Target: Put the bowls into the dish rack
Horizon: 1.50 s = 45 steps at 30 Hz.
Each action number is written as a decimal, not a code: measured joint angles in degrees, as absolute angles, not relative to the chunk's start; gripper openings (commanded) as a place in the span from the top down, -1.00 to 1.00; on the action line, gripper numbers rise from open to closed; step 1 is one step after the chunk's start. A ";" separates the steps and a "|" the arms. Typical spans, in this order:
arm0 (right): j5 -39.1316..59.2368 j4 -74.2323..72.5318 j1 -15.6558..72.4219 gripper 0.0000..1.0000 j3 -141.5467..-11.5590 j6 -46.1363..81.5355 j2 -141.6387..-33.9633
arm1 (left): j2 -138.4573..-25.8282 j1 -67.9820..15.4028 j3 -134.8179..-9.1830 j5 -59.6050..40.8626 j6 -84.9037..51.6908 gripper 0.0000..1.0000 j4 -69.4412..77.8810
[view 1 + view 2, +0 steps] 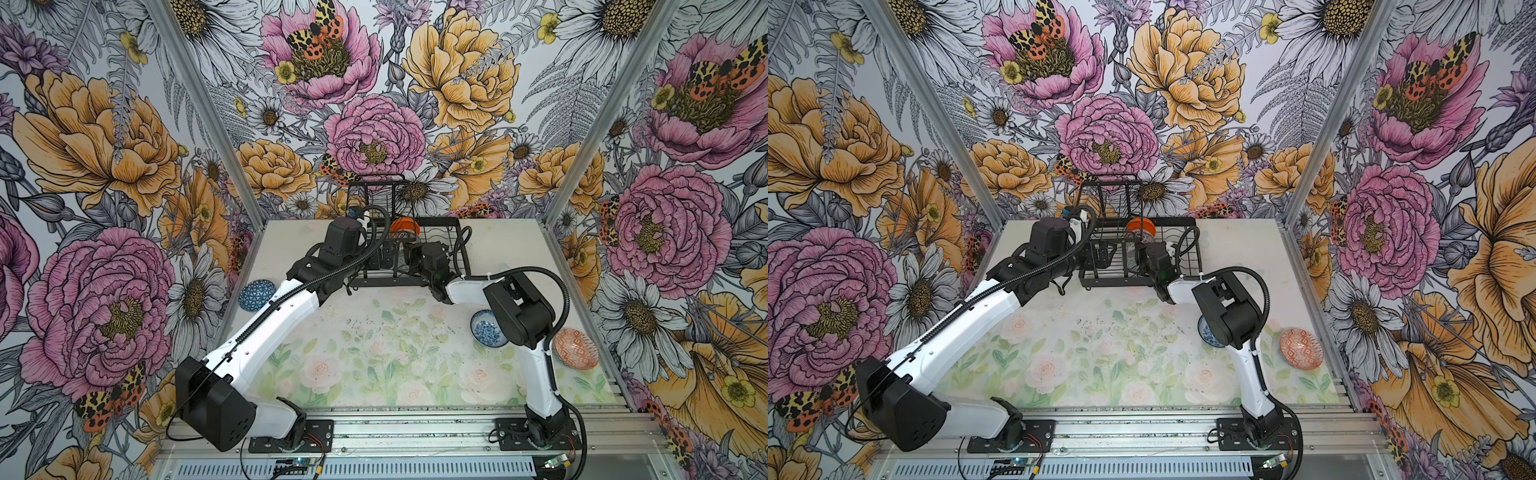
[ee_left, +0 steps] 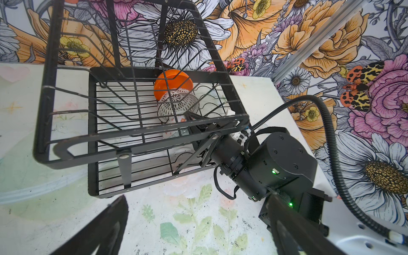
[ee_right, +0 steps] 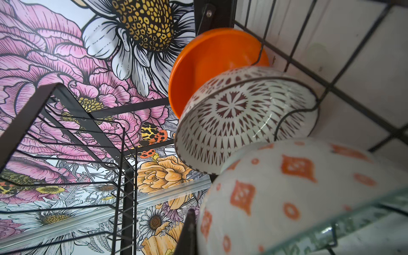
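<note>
Orange-diamond bowl [image 3: 276, 187], clamped by R gripper [image 2: 194, 118], sits inside dish rack [image 2: 141, 134] beside lattice bowl [image 2: 176, 103] & orange bowl [image 2: 172, 84], both slotted. L gripper [image 2: 197, 198]: jaws apart, empty, just outside rack. Approx half done; blue geometric bowl [image 1: 257, 294], blue floral bowl [image 1: 486, 330], red-patterned bowl [image 1: 575, 348] lie outside rack.

Floral bowl [image 1: 1208, 336] half behind right arm [image 1: 1233, 311] (elbow)

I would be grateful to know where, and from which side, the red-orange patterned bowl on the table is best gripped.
Probably best to take the red-orange patterned bowl by its rim, on the side away from the side wall, coming straight down with one jaw inside and one outside. It sits mouth up, so the rim is free, and the wall stands close beside it.
</note>
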State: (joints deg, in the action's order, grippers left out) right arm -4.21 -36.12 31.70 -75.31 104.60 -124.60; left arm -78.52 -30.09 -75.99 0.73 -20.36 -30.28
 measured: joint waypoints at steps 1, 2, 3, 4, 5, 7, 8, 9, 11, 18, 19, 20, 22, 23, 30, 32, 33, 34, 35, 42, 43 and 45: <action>-4.40 -36.07 31.81 1.00 -75.24 104.75 -124.53 | -78.52 -30.09 -75.99 0.73 -20.36 -0.97 -30.28; -4.67 -35.94 31.86 1.00 -75.22 105.01 -124.46 | -78.52 -30.09 -75.99 0.73 -20.36 -0.97 -30.28; -4.84 -35.68 31.88 1.00 -75.20 105.25 -124.33 | -78.52 -30.09 -75.99 0.73 -20.38 -0.97 -30.28; -4.97 -35.40 31.88 1.00 -75.20 105.49 -124.22 | -78.52 -30.09 -75.99 0.75 -20.38 -0.97 -30.28; -5.06 -35.05 31.92 1.00 -75.18 105.69 -124.09 | -78.52 -30.09 -76.01 0.75 -20.38 -0.97 -30.28; -5.32 -34.52 31.97 1.00 -75.16 106.26 -123.87 | -78.52 -30.09 -75.99 0.73 -20.38 -0.97 -30.28; -5.43 -34.11 32.01 0.98 -75.16 106.67 -123.76 | -78.52 -30.09 -75.99 0.73 -20.38 -0.97 -30.28; -5.54 -33.93 32.03 0.95 -75.16 106.98 -123.70 | -78.52 -30.09 -75.99 0.75 -20.38 -0.97 -30.28; -5.63 -33.82 32.03 0.93 -75.16 107.35 -123.68 | -78.52 -30.09 -75.99 0.73 -20.38 -0.97 -30.28; -5.61 -33.63 32.01 0.74 -75.20 108.16 -123.68 | -78.52 -30.09 -75.99 0.75 -20.38 -0.97 -30.28; -5.45 -33.47 32.01 0.73 -75.24 108.29 -123.68 | -78.52 -30.09 -75.99 0.75 -20.38 -0.97 -30.28; -5.15 -33.26 32.03 0.72 -75.29 108.49 -123.68 | -78.52 -30.09 -75.99 0.75 -20.38 -0.97 -30.28; -4.45 -32.86 32.03 0.70 -75.35 108.62 -123.68 | -78.52 -30.09 -75.99 0.78 -20.38 -0.97 -30.28; -4.23 -32.58 32.03 0.69 -75.50 108.66 -123.68 | -78.50 -30.09 -75.99 0.75 -20.38 -0.97 -30.28; -3.14 -31.97 31.86 0.61 -75.59 108.66 -123.68 | -78.35 -30.09 -75.99 0.78 -20.38 -0.97 -30.30; -2.90 -31.94 31.79 0.59 -75.59 108.66 -123.68 | -78.30 -30.09 -75.99 0.80 -20.38 -0.97 -30.30; -2.79 -31.90 31.79 0.57 -75.59 108.71 -123.68 | -78.30 -30.09 -75.99 0.78 -20.38 -0.97 -30.30; -2.74 -31.77 31.81 0.56 -75.59 108.66 -123.68 | -78.30 -30.09 -75.99 0.80 -20.38 -0.97 -30.30; -2.68 -31.73 31.79 0.56 -75.59 108.68 -123.68 | -78.30 -30.09 -75.99 0.78 -20.38 -0.97 -30.30; -1.61 -31.55 31.42 0.51 -75.59 108.64 -123.68 | -78.30 -30.09 -75.99 0.82 -20.43 -0.97 -30.39; -1.41 -31.55 31.35 0.49 -75.57 108.64 -123.68 | -78.30 -30.09 -75.99 0.82 -20.43 -0.97 -30.48; -1.17 -31.55 31.11 0.49 -75.53 108.64 -123.68 | -78.30 -30.09 -75.99 0.86 -20.40 -0.97 -30.63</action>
